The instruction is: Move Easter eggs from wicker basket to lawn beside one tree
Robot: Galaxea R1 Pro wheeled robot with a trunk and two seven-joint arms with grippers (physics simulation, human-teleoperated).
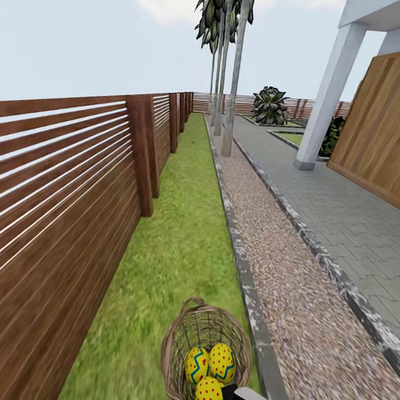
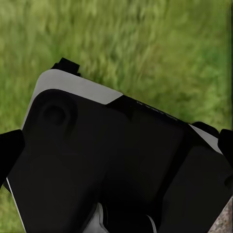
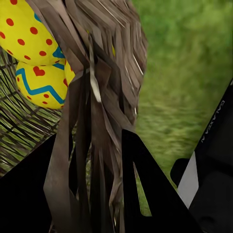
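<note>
The wicker basket (image 1: pixel 205 354) hangs from my right gripper above the lawn (image 1: pixel 173 246) close in front of me, by the stone kerb. It holds three yellow Easter eggs with red dots (image 1: pixel 197 364) (image 1: pixel 222 361) (image 1: pixel 209 392). In the right wrist view my right gripper (image 3: pixel 97 184) has its dark fingers (image 3: pixel 145 194) on either side of the basket's wicker wall (image 3: pixel 104 73), shut on it. Two eggs (image 3: pixel 26 34) (image 3: pixel 41 85) lie just inside that wall. My left gripper (image 2: pixel 116 145) hangs open over grass, with its fingertips (image 2: pixel 9 150) far apart. Grey tree trunks (image 1: pixel 231 107) stand far ahead.
A brown slatted fence (image 1: pixel 57 215) runs along the lawn's left side. A grey kerb (image 1: pixel 243 268), a pebble gravel strip (image 1: pixel 290 276) and grey paving (image 1: pixel 352 221) lie to the right. A white pillar (image 1: pixel 328 95) and a wooden wall (image 1: pixel 384 134) stand further right.
</note>
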